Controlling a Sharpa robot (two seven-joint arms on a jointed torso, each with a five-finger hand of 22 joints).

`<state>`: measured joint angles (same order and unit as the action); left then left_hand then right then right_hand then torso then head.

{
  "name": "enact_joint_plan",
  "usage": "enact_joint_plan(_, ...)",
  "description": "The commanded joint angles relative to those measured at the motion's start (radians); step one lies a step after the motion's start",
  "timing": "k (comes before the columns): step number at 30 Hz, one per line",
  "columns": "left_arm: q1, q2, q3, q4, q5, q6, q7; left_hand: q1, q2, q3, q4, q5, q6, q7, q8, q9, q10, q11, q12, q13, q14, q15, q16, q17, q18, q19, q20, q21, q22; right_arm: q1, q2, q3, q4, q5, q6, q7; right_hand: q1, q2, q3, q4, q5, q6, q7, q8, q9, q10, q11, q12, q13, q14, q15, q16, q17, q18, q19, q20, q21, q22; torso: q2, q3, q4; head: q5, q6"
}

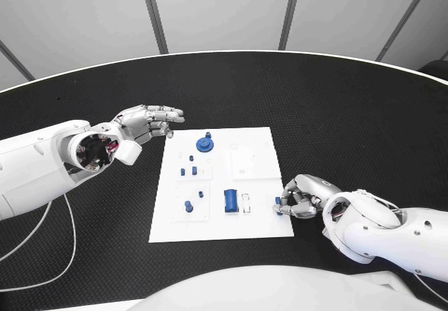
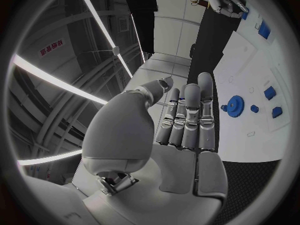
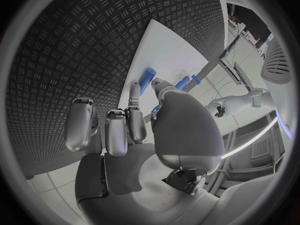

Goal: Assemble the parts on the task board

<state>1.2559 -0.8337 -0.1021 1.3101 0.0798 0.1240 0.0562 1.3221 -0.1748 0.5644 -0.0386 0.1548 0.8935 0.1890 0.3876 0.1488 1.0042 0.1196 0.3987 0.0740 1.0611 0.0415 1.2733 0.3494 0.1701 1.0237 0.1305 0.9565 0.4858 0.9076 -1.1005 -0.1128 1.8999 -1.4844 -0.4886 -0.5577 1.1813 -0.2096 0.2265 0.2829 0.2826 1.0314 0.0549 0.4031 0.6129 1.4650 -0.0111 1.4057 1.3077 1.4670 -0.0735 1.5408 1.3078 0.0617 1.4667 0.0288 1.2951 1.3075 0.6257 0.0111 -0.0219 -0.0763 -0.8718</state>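
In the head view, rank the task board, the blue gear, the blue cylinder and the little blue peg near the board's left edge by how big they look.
1. Task board, by far the largest.
2. Blue cylinder and blue gear: they look about alike, so I won't rank them.
3. Small blue peg, the smallest.

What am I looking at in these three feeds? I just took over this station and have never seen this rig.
It is a two-armed robot with silver many-fingered hands at a black table. The head view looks down from the robot's head; the two round pictures come from cameras behind each wrist.

The white task board lies mid-table, carrying small blue parts: a gear at its far end and a cylinder nearer the robot.

The left hand hovers beside the board's far left corner, fingers together, holding nothing. The right hand is at the board's near right edge and seems to pinch a small blue part.
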Motion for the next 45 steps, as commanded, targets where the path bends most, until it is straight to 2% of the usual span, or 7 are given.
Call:
enact_joint_plan(1,0.0,0.0,0.0,0.0,0.0,0.0,0.0,0.001,0.006,-0.005,0.003,0.003,-0.002,0.001,-0.007,-0.002,-0.006,0.003,-0.006,0.0,-0.007,0.003,0.004,-0.002,0.015,0.002,0.002,-0.005,-0.002,-0.003,0.003,0.0,-0.002,-0.004,0.001,0.0,0.019,0.001,-0.001,-0.004,0.005,0.0,0.0,-0.004,-0.004,0.033,-0.009,-0.005,0.148,0.088,-0.009,-0.002,0.182,-0.011,0.046,-0.005,0.005,0.183,0.0,-0.0002,-0.0003,0.001,-0.001)
enact_joint_plan(8,0.0,-0.002,0.0,0.002,0.0,-0.001,0.0,0.001,0.006,-0.005,0.003,0.003,-0.002,0.001,-0.007,-0.002,-0.006,0.003,-0.006,0.0,-0.007,0.003,0.004,-0.002,0.015,0.002,0.002,-0.005,-0.002,-0.007,0.014,0.0,-0.01,-0.038,0.006,-0.003,0.117,0.024,0.046,-0.034,-0.058,-0.005,-0.004,-0.008,0.004,0.032,-0.013,-0.007,0.148,0.088,-0.013,-0.002,0.183,-0.011,0.046,-0.009,0.003,0.184,0.0,-0.0001,0.0012,0.001,-0.001)
enact_joint_plan(20,0.0,-0.005,0.0,0.005,0.0,-0.003,-0.001,0.001,0.006,-0.005,0.003,0.003,-0.002,0.001,-0.007,-0.002,-0.006,0.003,-0.006,0.0,-0.007,0.003,0.004,-0.002,0.015,0.002,0.002,-0.005,-0.002,-0.008,0.024,0.0,-0.013,-0.087,0.019,-0.005,0.196,-0.001,0.189,-0.104,-0.017,0.004,-0.002,-0.027,0.001,0.029,-0.012,-0.011,0.149,0.089,-0.013,-0.001,0.186,-0.011,0.047,-0.01,0.004,0.187,0.0,0.0,0.0004,0.003,-0.001)
enact_joint_plan(23,0.0,-0.006,0.0,0.005,0.0,-0.004,-0.002,0.001,0.006,-0.005,0.003,0.003,-0.002,0.001,-0.007,-0.002,-0.006,0.003,-0.006,0.0,-0.007,0.003,0.004,-0.002,0.015,0.002,0.002,-0.005,-0.002,-0.008,0.022,0.0,-0.004,-0.098,0.016,-0.006,0.19,-0.017,0.239,-0.129,0.027,0.005,0.005,-0.034,0.001,0.025,-0.007,-0.016,0.146,0.089,-0.009,-0.001,0.187,-0.012,0.048,-0.007,0.005,0.189,0.0,0.0004,0.0003,0.002,-0.001)
enact_joint_plan(27,0.0,-0.005,0.0,0.004,0.0,-0.003,-0.003,0.002,0.007,-0.005,0.004,0.003,-0.002,0.001,-0.007,-0.002,-0.006,0.003,-0.006,0.0,-0.007,0.003,0.004,-0.002,0.015,0.002,0.002,-0.005,-0.002,-0.008,0.018,0.0,0.021,-0.105,0.0,-0.004,0.162,-0.022,0.311,-0.185,0.194,0.002,0.014,-0.026,0.023,0.025,0.0,-0.016,0.148,0.089,-0.004,0.0,0.191,-0.013,0.05,-0.003,0.009,0.194,-0.001,0.0004,0.0001,0.001,0.0)
enact_joint_plan(29,0.0,-0.003,0.0,0.004,0.0,-0.002,-0.003,0.002,0.007,-0.005,0.004,0.003,-0.002,0.001,-0.007,-0.002,-0.006,0.003,-0.006,0.0,-0.007,0.003,0.004,-0.002,0.015,0.002,0.002,-0.005,-0.002,-0.008,0.016,0.001,0.032,-0.102,-0.006,-0.003,0.148,-0.022,0.328,-0.198,0.227,-0.002,0.016,-0.022,0.032,0.027,0.001,-0.014,0.149,0.09,-0.003,0.001,0.193,-0.014,0.051,-0.002,0.015,0.196,-0.001,0.0003,-0.0002,0.0,0.0)
enact_joint_plan(45,0.0,0.002,0.0,0.001,0.0,-0.002,-0.003,0.002,0.007,-0.005,0.004,0.003,-0.002,0.001,-0.007,-0.002,-0.006,0.003,-0.006,0.0,-0.007,0.003,0.004,-0.002,0.015,0.002,0.002,-0.005,-0.002,-0.007,0.033,0.004,0.078,-0.039,-0.058,-0.001,0.103,-0.018,0.349,-0.213,0.266,-0.009,0.012,-0.01,0.055,0.033,-0.002,-0.007,0.154,0.091,-0.005,0.003,0.199,-0.016,0.055,-0.003,0.029,0.202,0.0,-0.0014,0.0011,0.002,0.003)
